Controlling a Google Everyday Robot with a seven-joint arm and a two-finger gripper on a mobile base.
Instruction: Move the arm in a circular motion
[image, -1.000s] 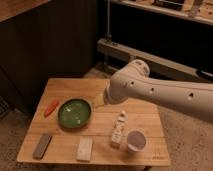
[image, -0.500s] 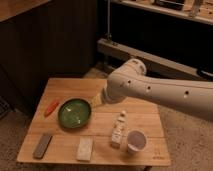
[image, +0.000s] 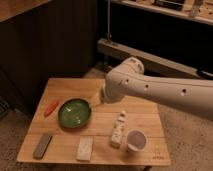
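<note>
Where the wooden table (image: 67, 87) comes nearest, a flat grey oblong object (image: 42, 146) lies at the left corner. A pale rectangular block (image: 84, 148) lies just to its right. Further right along the same near strip stands a light-coloured cup (image: 136, 140), and a small white bottle (image: 118, 129) sits just to its left and slightly farther back.

Toward the middle of the table sits a round green bowl (image: 75, 112), with a small orange-red item (image: 51, 107) close to its left rim.

Over the bowl's right rim hangs the gripper (image: 95, 104), a tan tip pointing down and to the left. Whether it touches the rim cannot be told, nor whether it is set wide or narrow, and nothing can be seen held in it.

The arm (image: 150, 90) behind it is thick, white and dotted. It bends at a rounded joint above the far half of the table and runs off the right edge of the view.

Beyond the table lie a speckled floor, a dark wall and a long low shelf rail (image: 150, 60).
</note>
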